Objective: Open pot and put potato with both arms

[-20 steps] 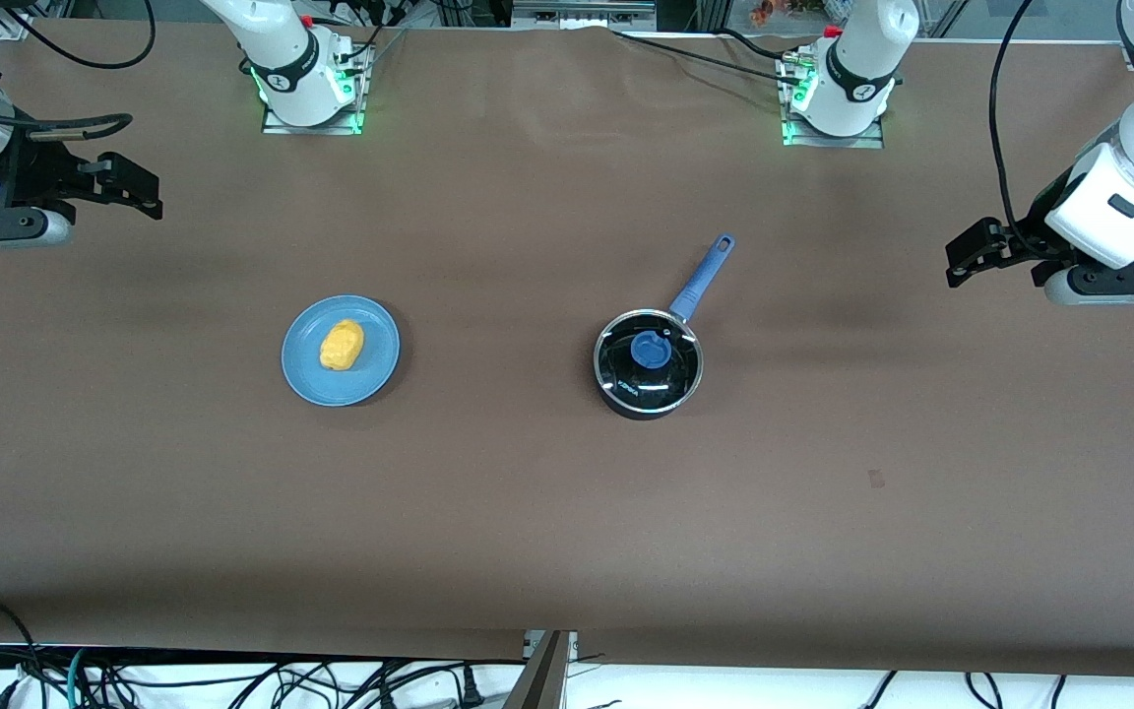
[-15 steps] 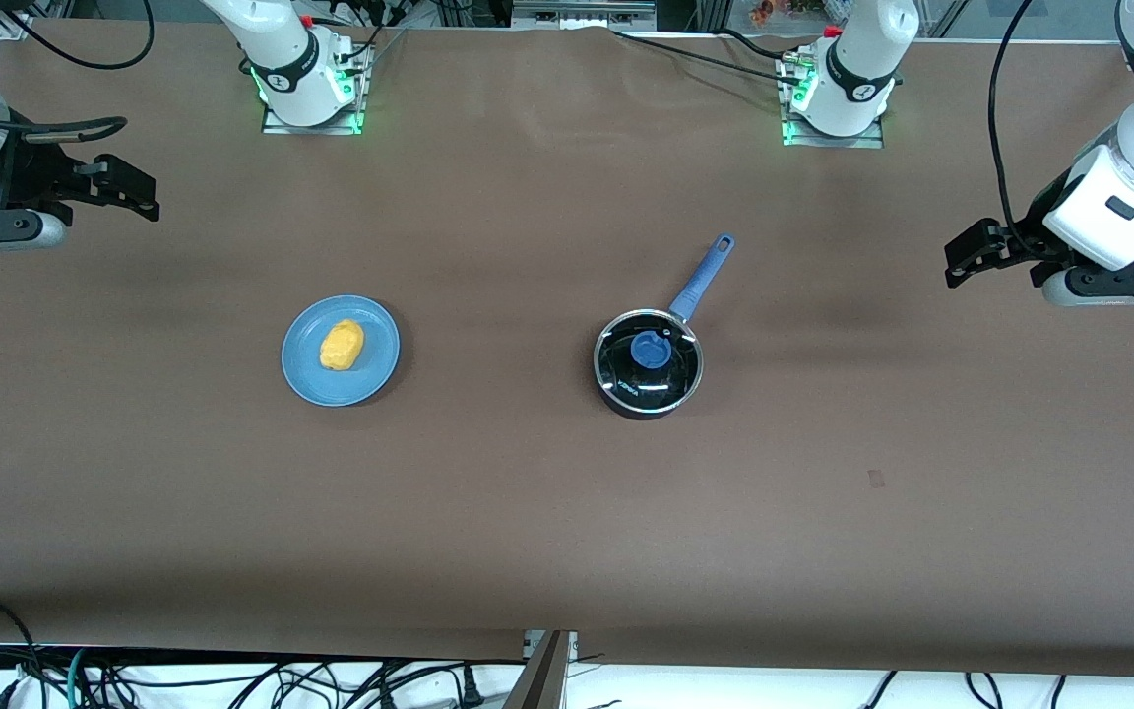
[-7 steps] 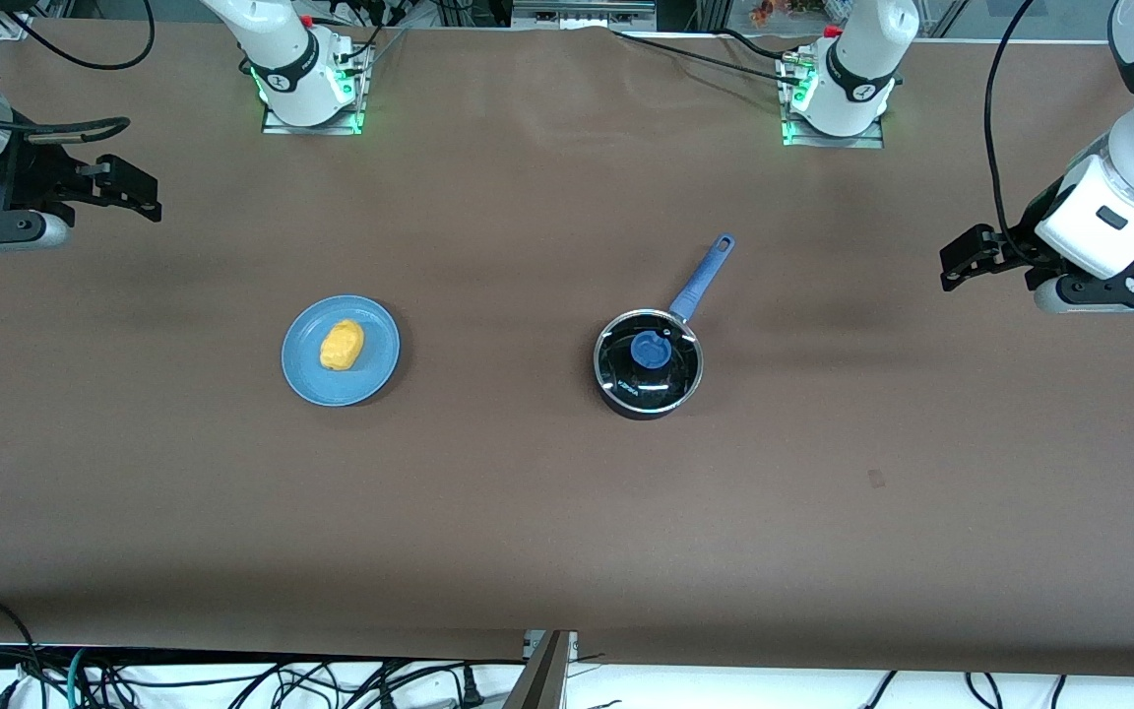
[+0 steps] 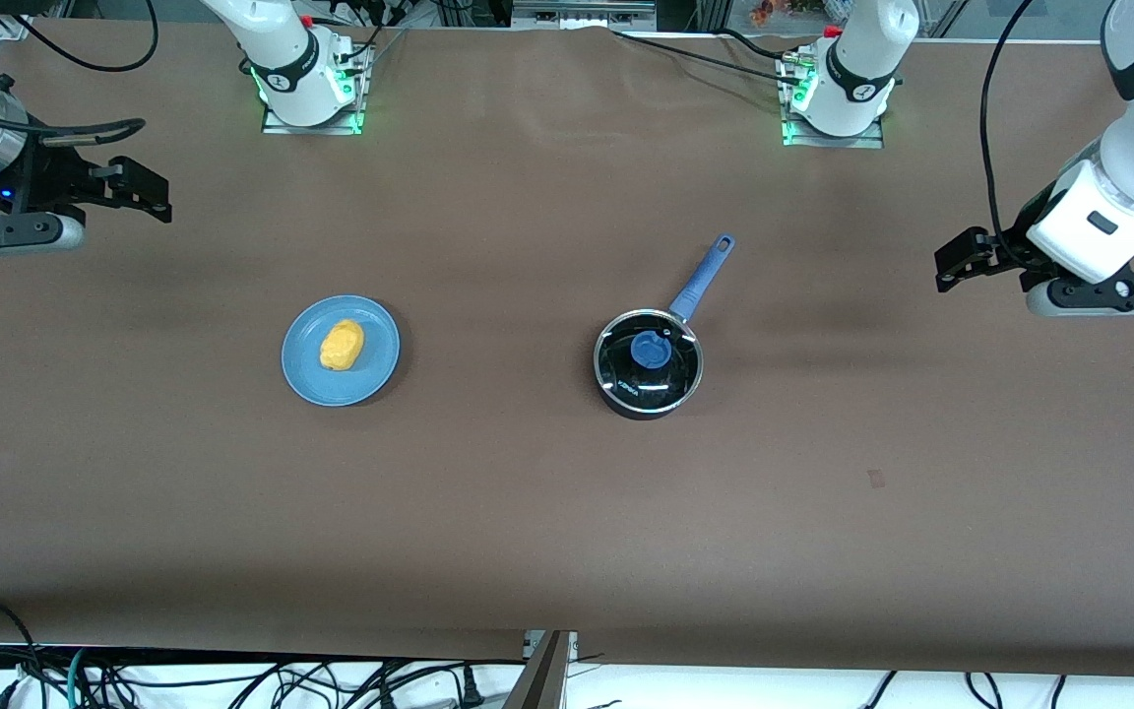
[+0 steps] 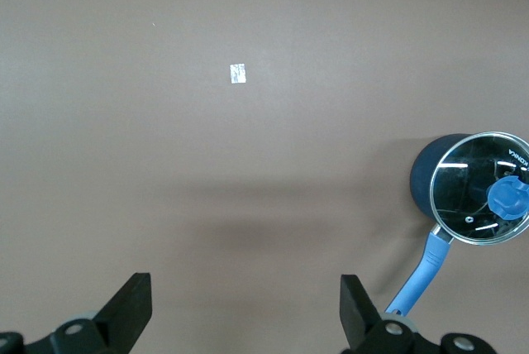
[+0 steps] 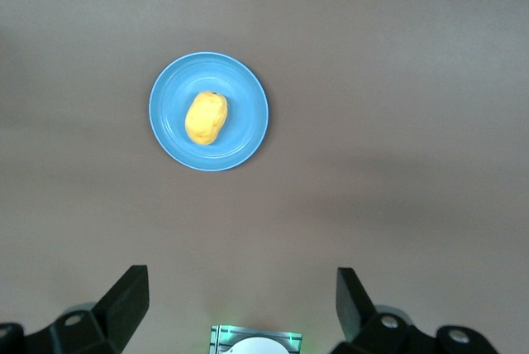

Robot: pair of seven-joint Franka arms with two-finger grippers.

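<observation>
The pot (image 4: 648, 364) stands mid-table with its clear glass lid (image 4: 626, 379) on and its blue handle (image 4: 702, 279) pointing toward the arms' bases. It also shows in the left wrist view (image 5: 421, 176). The potato (image 4: 342, 345) lies on a light-blue plate (image 4: 380, 372), toward the right arm's end; both show in the right wrist view, the potato (image 6: 206, 117) on the plate (image 6: 248, 143). My left gripper (image 4: 961, 258) hangs open and empty over bare table at its end (image 5: 245, 313). My right gripper (image 4: 144, 189) hangs open and empty over bare table at its end (image 6: 242, 304).
The brown table (image 4: 528, 512) carries a small tape mark (image 4: 876, 479) nearer the front camera than the pot, also seen in the left wrist view (image 5: 239, 74). The arm bases (image 4: 309, 94) stand along the table's edge. Cables (image 4: 232, 679) hang below the near edge.
My left gripper has crept a little toward the pot's end of the table. My right gripper has shifted slightly toward the middle. Pot, lid, plate and potato have not moved.
</observation>
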